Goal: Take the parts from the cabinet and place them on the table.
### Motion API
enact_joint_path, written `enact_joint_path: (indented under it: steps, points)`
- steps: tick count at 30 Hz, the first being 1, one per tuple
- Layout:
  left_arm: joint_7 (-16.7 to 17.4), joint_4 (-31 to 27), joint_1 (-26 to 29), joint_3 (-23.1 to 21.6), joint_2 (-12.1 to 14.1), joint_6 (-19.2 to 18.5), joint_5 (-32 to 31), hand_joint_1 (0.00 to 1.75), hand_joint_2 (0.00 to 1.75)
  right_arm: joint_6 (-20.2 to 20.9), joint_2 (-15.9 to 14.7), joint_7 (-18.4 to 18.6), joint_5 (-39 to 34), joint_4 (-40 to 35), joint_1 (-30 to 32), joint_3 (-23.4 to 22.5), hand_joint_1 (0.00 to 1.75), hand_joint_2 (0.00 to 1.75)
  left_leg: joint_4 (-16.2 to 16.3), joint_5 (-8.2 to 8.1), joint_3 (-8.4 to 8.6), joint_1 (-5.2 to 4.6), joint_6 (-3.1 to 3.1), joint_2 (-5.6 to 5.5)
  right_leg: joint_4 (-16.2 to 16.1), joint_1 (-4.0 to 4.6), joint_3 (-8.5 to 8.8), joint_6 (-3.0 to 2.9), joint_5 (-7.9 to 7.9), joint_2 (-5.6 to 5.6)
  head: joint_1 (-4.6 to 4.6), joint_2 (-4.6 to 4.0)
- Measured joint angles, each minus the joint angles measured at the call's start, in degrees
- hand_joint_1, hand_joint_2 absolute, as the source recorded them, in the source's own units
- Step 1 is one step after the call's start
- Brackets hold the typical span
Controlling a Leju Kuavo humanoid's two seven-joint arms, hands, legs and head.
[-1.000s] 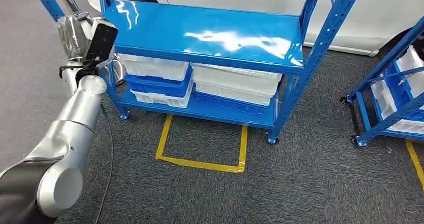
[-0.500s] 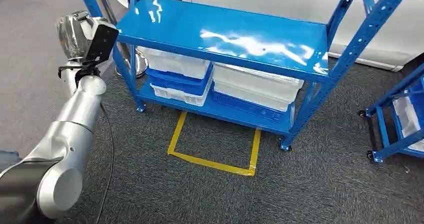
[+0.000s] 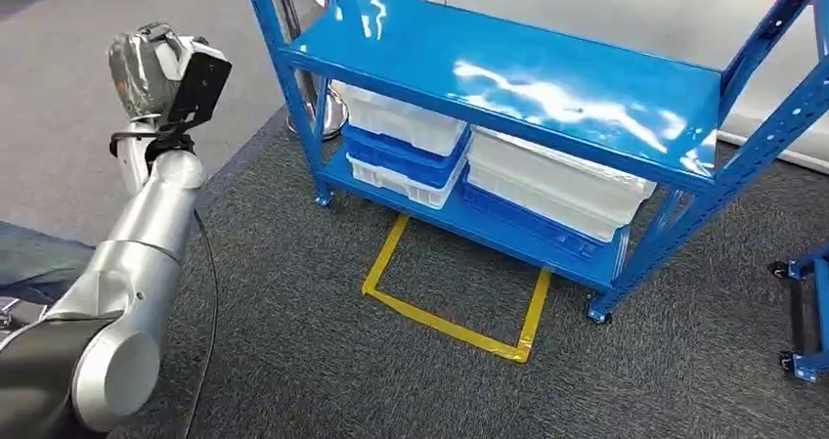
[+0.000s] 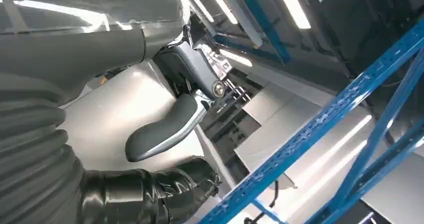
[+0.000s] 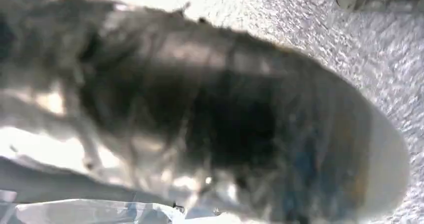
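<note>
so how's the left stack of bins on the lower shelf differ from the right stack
The left stack of plastic bins runs white, blue, white; the right stack of plastic bins is white over blue. The left stack looks narrower, the right stack wider. The left stack stands by the rack's left post, the right stack toward its right end. Both rest on the blue metal rack's lower shelf.

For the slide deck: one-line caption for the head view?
Left arm raised beside a blue shelving rack holding stacked white and blue bins, yellow floor tape in front.
</note>
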Motion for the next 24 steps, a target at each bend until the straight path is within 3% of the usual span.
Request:
enact_joint_path:
  steps: [1,2,4,5,6,8,9,10,11,14,15,16,17,19,20,21,22,23,24]
  points:
    - [0.0,-0.1,-0.2,0.0,0.3,0.0,0.0,1.75,1.75,0.0,-0.1,0.0,0.0,0.0,0.0,0.0,0.0,0.0,2.0,-1.7,-0.66,-0.35,-0.38,3.16,-0.3,0.15,0.11,-0.26,0.15,-0.56,-0.39,0.0]
    - [0.0,-0.2,-0.3,0.0,0.3,0.0,-0.1,1.75,1.75,0.1,-0.1,0.0,0.1,0.0,0.0,0.0,0.0,0.0,5.8,-3.9,-2.29,-0.17,-0.72,4.48,-0.3,0.2,0.09,-0.33,0.17,-1.12,-0.39,0.0]
    - [0.1,-0.2,0.0,0.0,0.2,0.0,-0.3,1.75,1.75,0.2,-0.1,-0.2,0.2,0.0,0.2,0.0,0.0,0.0,14.1,-7.34,-5.97,0.03,-1.14,5.43,-0.3,0.25,0.05,-0.38,0.11,-2.38,-0.39,0.0]
    - [0.1,-0.2,0.1,-0.1,0.3,0.0,-0.3,1.75,1.75,0.2,-0.1,-0.3,0.2,0.0,0.2,0.0,0.0,0.0,16.4,-7.66,-7.07,0.19,-1.29,5.58,-0.3,0.24,0.01,-0.37,0.08,-3.05,-0.39,0.0]
    - [0.2,-0.2,0.2,-0.1,0.3,0.0,-0.3,1.75,1.75,0.2,-0.1,-0.4,0.2,0.0,0.2,0.0,0.0,0.0,15.8,-6.64,-6.73,0.3,-1.37,5.73,-0.2,0.24,0.02,-0.36,0.06,-3.69,-0.39,0.0]
    - [0.2,-0.2,0.1,-0.1,0.3,0.0,-0.4,1.75,1.75,0.2,-0.1,-0.5,0.2,0.0,0.1,0.0,0.0,0.0,7.7,-1.92,-2.55,0.34,-1.32,6.46,-0.2,0.22,0.06,-0.28,-0.07,-5.02,-0.39,0.0]
    - [0.2,-0.2,-0.2,-0.1,0.3,0.0,-0.4,1.75,1.75,0.2,-0.1,-0.5,0.2,0.0,0.1,0.0,0.0,0.0,2.3,0.34,0.35,0.25,-1.11,8.08,-0.1,0.26,0.18,-0.15,-0.16,-5.61,-0.39,0.0]
    - [0.2,-0.4,-0.4,-0.1,0.3,0.0,-0.4,1.75,1.75,0.2,-0.1,-0.5,0.2,0.0,0.1,0.0,0.0,0.0,-0.6,-0.46,1.7,-0.47,-0.89,10.94,-0.2,0.56,0.26,0.03,-0.23,-6.16,-0.39,0.0]
    - [0.2,-0.5,-0.6,-0.1,0.2,0.0,-0.4,1.75,1.75,0.1,-0.1,-0.5,0.2,0.0,0.1,0.0,0.0,0.0,-1.2,-0.27,1.77,-0.88,-0.07,10.56,-0.1,0.77,0.18,0.35,-0.26,-6.67,-0.37,0.0]
    - [0.3,-0.7,-0.5,-0.2,0.6,0.0,0.0,1.75,1.75,0.0,-0.1,-0.5,0.0,0.0,0.0,0.0,0.0,0.0,-1.1,-0.08,1.44,-1.03,0.88,8.38,-0.5,0.68,0.72,1.18,-0.28,-8.66,-0.35,0.0]
    - [0.3,-0.9,-0.3,-0.2,0.7,0.0,0.1,1.75,1.75,-0.1,-0.1,-0.5,0.0,0.0,-0.1,0.0,0.0,0.0,-2.0,0.53,1.99,-0.48,1.55,7.68,-0.3,0.93,0.59,1.68,-0.71,-8.64,-0.26,0.0]
    - [0.1,-1.1,-0.3,-0.2,0.7,0.1,0.3,1.75,1.75,-0.2,-0.2,-0.5,0.0,0.0,-0.1,0.0,0.0,0.0,-2.3,0.73,2.06,-0.39,1.79,7.18,1.0,0.53,0.28,1.94,-1.76,-5.25,-0.26,0.0]
    - [0.1,-1.1,-0.3,-0.2,0.9,0.1,0.6,1.75,1.75,-0.3,-0.2,-0.5,0.0,0.0,0.0,0.0,0.0,0.0,-2.3,0.86,1.93,-0.31,2.09,6.64,4.6,0.46,-1.4,1.87,-4.1,-3.08,-0.17,0.0]
    - [-0.1,-1.1,0.1,-0.2,0.9,0.1,0.6,1.75,1.75,-0.4,-0.2,-0.4,0.0,0.0,0.2,0.0,0.0,0.0,-2.2,0.97,1.67,-0.37,2.33,5.6,12.8,0.49,-5.3,1.84,-7.79,-1.89,-0.2,0.0]
    - [-0.1,-1.2,0.5,-0.2,0.9,0.0,0.8,1.75,1.75,-0.4,-0.2,-0.3,0.0,0.0,0.4,0.0,0.0,0.0,-2.1,1.01,1.55,-0.41,2.36,4.67,16.2,0.5,-6.99,1.86,-8.56,-1.72,-0.2,0.0]
    - [-0.1,-1.2,0.9,-0.2,1.0,0.0,1.1,1.75,1.75,-0.4,-0.2,-0.2,0.0,0.0,0.4,0.0,0.0,0.0,-2.0,1.01,1.51,-0.41,2.35,3.86,16.6,0.48,-7.25,1.86,-7.82,-1.7,-0.22,0.0]
    - [-0.1,-1.2,1.2,-0.2,1.0,-0.1,1.2,1.75,1.75,-0.4,-0.2,-0.1,0.0,0.0,0.5,0.0,0.0,0.0,-1.8,0.99,1.46,-0.39,2.33,3.09,14.6,0.43,-6.42,1.85,-6.0,-1.64,-0.17,0.0]
    - [-0.1,-1.4,1.4,-0.2,1.2,-0.2,1.2,1.75,1.75,-0.4,-0.3,-0.1,0.0,0.0,0.4,0.0,0.0,0.0,-1.5,0.89,1.37,-0.32,2.18,2.4,11.0,0.36,-4.7,1.82,-3.62,-1.45,-0.2,0.0]
    - [-0.2,-1.6,1.4,-0.2,1.2,-0.2,1.2,1.75,1.75,-0.4,-0.3,0.0,0.0,0.0,0.4,0.0,0.0,0.0,-1.0,0.71,1.19,-0.23,1.92,1.64,6.2,0.18,-2.51,1.79,-1.09,-0.47,-0.2,0.0]
